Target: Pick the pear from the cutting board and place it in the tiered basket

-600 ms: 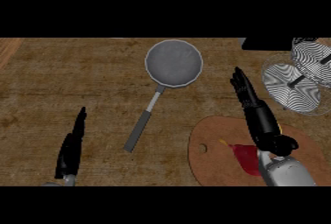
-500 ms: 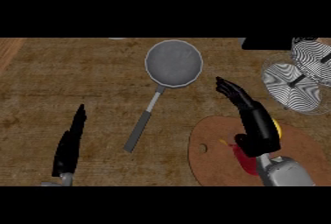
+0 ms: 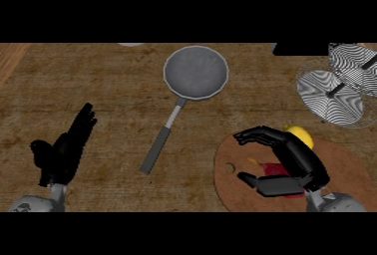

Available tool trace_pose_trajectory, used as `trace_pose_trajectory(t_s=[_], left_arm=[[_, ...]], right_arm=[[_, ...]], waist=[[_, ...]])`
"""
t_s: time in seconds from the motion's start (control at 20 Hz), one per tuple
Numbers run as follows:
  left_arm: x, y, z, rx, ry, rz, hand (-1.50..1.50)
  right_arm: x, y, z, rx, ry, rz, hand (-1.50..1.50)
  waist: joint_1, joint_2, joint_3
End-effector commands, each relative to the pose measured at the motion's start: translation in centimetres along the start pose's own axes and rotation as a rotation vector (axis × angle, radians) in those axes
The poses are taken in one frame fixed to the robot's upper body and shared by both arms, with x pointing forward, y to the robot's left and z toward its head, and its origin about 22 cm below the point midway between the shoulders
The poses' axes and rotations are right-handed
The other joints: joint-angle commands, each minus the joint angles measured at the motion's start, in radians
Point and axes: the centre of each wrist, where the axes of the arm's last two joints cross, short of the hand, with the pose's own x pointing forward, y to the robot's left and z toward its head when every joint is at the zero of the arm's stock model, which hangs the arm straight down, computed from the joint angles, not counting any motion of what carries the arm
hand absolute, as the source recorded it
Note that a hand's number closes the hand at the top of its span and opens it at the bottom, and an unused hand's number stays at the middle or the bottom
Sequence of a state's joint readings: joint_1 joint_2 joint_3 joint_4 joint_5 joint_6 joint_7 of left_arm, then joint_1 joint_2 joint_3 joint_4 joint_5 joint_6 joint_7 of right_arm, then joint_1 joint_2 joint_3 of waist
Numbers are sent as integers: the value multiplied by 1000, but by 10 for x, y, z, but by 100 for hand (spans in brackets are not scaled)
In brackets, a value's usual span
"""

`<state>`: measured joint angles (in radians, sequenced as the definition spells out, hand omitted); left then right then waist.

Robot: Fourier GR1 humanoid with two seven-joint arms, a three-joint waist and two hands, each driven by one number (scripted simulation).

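task status: not yet started in earnest. the yellow lemon is on the round wooden cutting board, at its far edge, only its top showing past the back of your right hand.

right hand: hovers over the board, fingers curled in an arch, thumb set apart below them. nothing sits in that curl that you could call held. the lemon is on the outer side of the hand, just beside it, not between fingers and thumb. a small red thing lies on the board under the hand; cannot tell what it is.

left hand: flat and straight-fingered, resting at the lower left, holding nothing.

left to do, by my reading: bring the fingers round the red thing, close, lift, carry it up and right to the black-and-white wire tiered basket, release. the basket stands well apart from the board, at the right edge, and shows nothing in it.

surface: brown, wood-grained bench. a grey round frying pan lies mid-bench, its handle angled down towards you, clear of the likely path.

room: little shows; a dark block at the top right corner, a paler wooden strip at the far left.
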<state>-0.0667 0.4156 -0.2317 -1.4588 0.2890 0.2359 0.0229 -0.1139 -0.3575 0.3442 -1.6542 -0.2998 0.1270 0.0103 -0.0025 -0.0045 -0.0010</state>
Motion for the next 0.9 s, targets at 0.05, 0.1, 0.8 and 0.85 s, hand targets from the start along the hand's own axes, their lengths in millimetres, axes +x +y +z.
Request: trace_pose_trajectory(t_s=[0.05,0.1,0.8,0.85], left_arm=[[21,13,8,-36,9,45,0],[31,31,-4,-50,15,49,0],[28,17,4,-70,16,31,0],[24,24,-5,-48,15,45,0]], right_arm=[[14,-30,15,27,-25,60,-150],[22,-54,12,43,-53,90,-150],[154,-90,15,586,276,927,-150],[156,-87,21,642,277,929,-150]], waist=[[4,3,1],[5,4,1],[32,3,-1],[4,4,-1]])
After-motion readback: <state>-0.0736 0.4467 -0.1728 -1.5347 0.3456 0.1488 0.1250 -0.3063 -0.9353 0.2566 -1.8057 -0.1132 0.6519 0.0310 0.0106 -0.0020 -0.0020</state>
